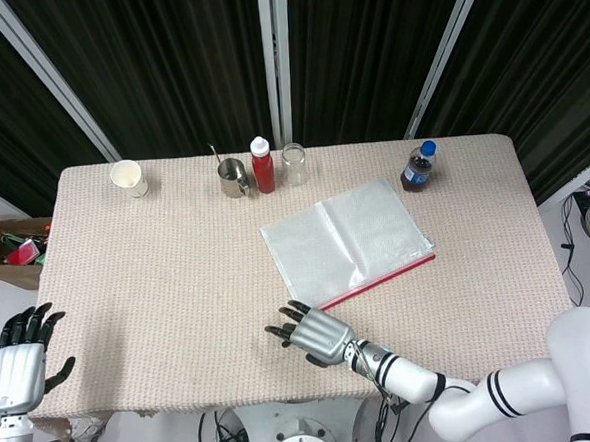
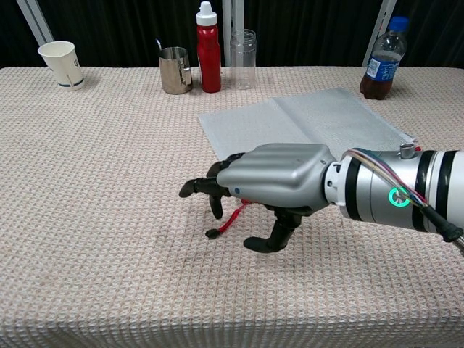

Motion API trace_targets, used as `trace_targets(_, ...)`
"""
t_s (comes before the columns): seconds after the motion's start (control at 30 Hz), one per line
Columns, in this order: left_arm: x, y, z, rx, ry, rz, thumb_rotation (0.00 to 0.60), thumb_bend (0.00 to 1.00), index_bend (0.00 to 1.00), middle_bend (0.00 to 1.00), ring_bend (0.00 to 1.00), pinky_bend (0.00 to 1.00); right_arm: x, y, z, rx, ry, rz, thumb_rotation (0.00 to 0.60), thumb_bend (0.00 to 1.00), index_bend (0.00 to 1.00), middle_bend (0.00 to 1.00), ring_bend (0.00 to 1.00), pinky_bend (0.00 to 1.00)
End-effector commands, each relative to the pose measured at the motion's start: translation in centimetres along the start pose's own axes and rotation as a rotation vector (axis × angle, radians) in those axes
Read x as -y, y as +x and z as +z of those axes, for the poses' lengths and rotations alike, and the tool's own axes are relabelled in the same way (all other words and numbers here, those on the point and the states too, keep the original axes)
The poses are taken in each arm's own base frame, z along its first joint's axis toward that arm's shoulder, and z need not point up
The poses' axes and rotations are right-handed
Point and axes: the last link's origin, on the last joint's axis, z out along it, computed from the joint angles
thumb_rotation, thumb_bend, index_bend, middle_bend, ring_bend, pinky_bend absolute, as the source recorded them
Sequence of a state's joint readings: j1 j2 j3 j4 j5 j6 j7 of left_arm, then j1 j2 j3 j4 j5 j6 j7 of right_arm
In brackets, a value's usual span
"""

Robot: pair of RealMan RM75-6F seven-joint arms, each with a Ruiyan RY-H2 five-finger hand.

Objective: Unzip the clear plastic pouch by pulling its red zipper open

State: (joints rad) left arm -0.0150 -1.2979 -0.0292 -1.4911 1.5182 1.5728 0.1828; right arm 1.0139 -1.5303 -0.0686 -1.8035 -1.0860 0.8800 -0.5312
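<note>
Clear flat plastic pouch (image 1: 346,240) just past right hand (image 2: 272,181). Thin red pull cord (image 2: 226,221) lies loose between open fingers and thumb. Pull best kept low, along red zipper strip (image 1: 379,277). Left hand (image 1: 13,360) released, off table.

The head camera looks steeply down from above the near edge, taking in the whole beige woven-cloth bench (image 1: 179,288) up to the black curtains behind it. The chest camera sits low at the near edge and faces straight across the cloth, much closer. Both views share the bench top, the clear plastic pouch with its red zipper (image 1: 346,240) (image 2: 304,119), the far row of containers, and the silver right hand (image 1: 317,335) (image 2: 272,181).
</note>
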Motion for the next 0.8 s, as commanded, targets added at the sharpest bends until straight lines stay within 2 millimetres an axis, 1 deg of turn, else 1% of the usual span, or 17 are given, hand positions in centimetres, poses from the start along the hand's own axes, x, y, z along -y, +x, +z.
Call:
trace_targets(0.03,0.0,0.1,0.0,-0.002,-0.002,0.001,0.600,0.19,0.24,0.14,0.11,0.15,-0.6,-0.1,0.6,-0.077,-0.003,-0.062,0.600,0.30,0.13,0.21,0.02,0.00)
trace_targets(0.07,0.0,0.1,0.0,-0.002,-0.001,0.001,0.600,0.19,0.24,0.14,0.11,0.15,-0.5,-0.3,0.8,-0.089,0.000,-0.073,0.600,0.30,0.19,0.19,0.02,0.00)
trace_targets(0.13,0.0,0.1,-0.1,0.000,0.001,0.002,0.600,0.19,0.24,0.14,0.11,0.15,-0.5,-0.8,1.3,-0.112,0.011,-0.100,0.600,0.30,0.26,0.18,0.01,0.00)
trace_targets(0.2,0.1,0.1,-0.2,0.003,0.003,-0.001,0.600,0.19,0.24,0.14,0.11,0.15,-0.4,-1.6,1.7,-0.119,0.018,-0.108,0.600,0.30,0.31,0.17,0.00,0.00)
trace_targets(0.27,0.2,0.1,-0.3,0.004,0.007,-0.004,0.600,0.19,0.24,0.14,0.11,0.15,-0.3,-2.2,1.9,-0.118,0.022,-0.099,0.600,0.30,0.34,0.17,0.00,0.00)
trace_targets(0.47,0.4,0.0,-0.4,0.004,0.011,-0.006,0.600,0.19,0.24,0.14,0.11,0.15,-0.4,-2.9,2.0,-0.137,0.020,-0.104,0.600,0.30,0.37,0.18,0.00,0.00)
trace_targets(0.8,0.4,0.0,-0.5,0.006,0.005,-0.014,0.600,0.19,0.24,0.14,0.11,0.15,-0.5,-3.9,2.9,-0.152,0.007,-0.086,0.600,0.30,0.43,0.19,0.00,0.00)
